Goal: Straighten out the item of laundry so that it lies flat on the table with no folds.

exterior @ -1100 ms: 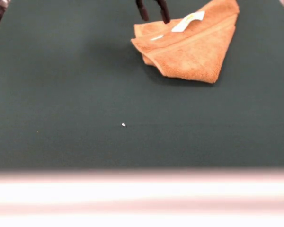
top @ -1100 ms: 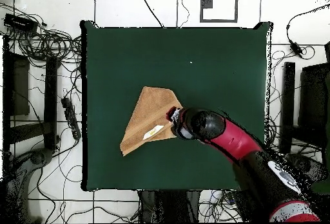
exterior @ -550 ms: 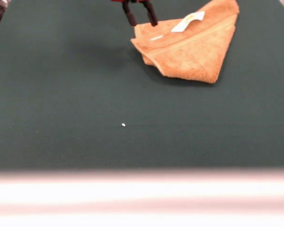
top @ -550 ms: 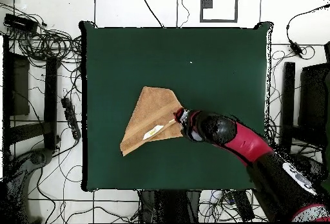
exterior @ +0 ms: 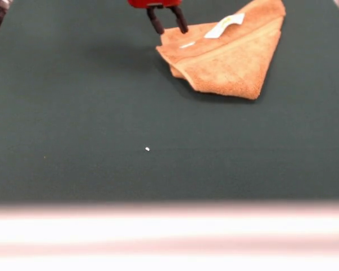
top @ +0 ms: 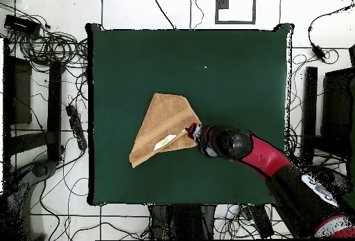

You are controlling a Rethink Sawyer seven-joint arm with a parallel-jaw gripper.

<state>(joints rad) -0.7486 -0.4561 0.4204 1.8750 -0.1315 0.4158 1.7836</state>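
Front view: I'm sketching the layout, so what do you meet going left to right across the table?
White speck → gripper, fingers apart → folded towel → its white label, all on the green table.

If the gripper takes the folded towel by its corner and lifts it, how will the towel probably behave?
The towel is likely floppy: it lies folded in soft layers, so it should drape and partly unfold when lifted. It looks light for its size, being thin terry. Pushed instead, it would probably bunch on the cloth-covered table, not slide. The gripper is open at its corner.
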